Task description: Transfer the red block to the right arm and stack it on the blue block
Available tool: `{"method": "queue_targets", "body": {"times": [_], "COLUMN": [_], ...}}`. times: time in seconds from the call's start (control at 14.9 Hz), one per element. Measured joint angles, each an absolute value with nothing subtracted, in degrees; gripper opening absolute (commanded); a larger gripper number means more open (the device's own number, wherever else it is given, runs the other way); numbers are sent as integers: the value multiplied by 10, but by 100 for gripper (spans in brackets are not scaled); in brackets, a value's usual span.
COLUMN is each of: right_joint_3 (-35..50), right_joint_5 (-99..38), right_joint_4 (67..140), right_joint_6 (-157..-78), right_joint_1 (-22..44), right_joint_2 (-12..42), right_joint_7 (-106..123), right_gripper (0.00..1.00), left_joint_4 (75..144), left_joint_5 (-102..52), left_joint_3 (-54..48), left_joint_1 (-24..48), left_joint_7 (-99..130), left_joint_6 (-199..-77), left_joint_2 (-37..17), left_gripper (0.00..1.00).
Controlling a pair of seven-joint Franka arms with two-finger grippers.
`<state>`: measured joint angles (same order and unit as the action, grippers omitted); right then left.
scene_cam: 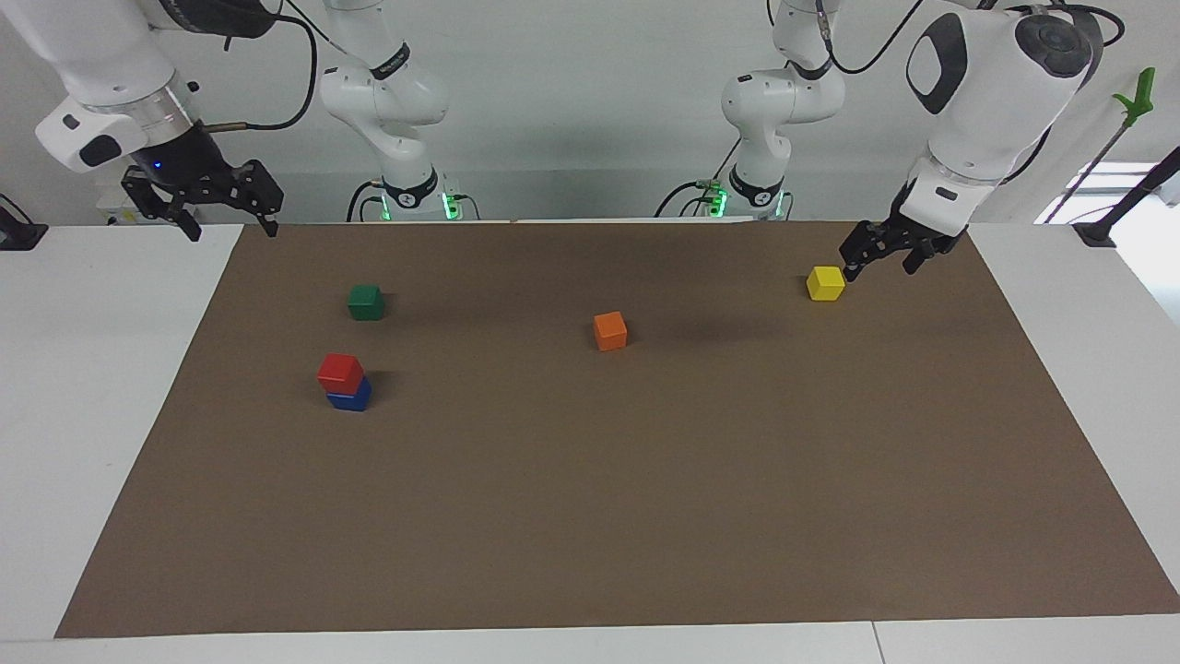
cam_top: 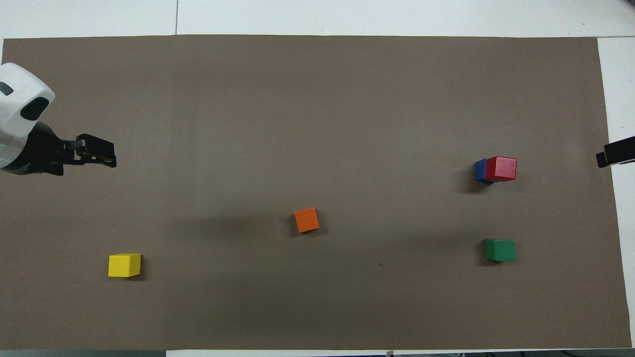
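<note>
The red block (scene_cam: 340,372) sits on top of the blue block (scene_cam: 351,397), a little askew, toward the right arm's end of the mat. In the overhead view the red block (cam_top: 502,168) covers most of the blue block (cam_top: 479,170). My right gripper (scene_cam: 230,228), with its blue light, hangs open and empty over the mat's edge at its own end; only its tip (cam_top: 615,152) shows in the overhead view. My left gripper (scene_cam: 880,266) is open and empty, raised over the mat beside a yellow block (scene_cam: 825,283); it also shows in the overhead view (cam_top: 106,156).
A green block (scene_cam: 366,302) lies nearer to the robots than the stack. An orange block (scene_cam: 609,330) lies mid-mat. The brown mat (scene_cam: 590,516) covers most of the white table. The yellow block (cam_top: 124,265) lies at the left arm's end.
</note>
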<state>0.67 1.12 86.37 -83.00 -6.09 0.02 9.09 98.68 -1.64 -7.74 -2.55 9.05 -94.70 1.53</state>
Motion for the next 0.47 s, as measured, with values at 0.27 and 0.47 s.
{"method": "queue_targets", "body": {"times": [0.27,0.47], "right_joint_3": [0,-2], "right_joint_5": [11,13], "right_joint_4": [864,863], "right_joint_6": [-832,-836], "right_joint_1": [-56,-54], "right_joint_2": [15,17], "right_joint_7": [91,91], "right_gripper": [100,100], "left_joint_4": [987,987], "left_joint_5": [-16,-16], "left_joint_3": [-77,-77], "left_joint_1": [-26,-26], "left_joint_7": [91,91], "left_joint_6": [-947,-947], "left_joint_2": [15,15], "left_gripper": [100,100]}}
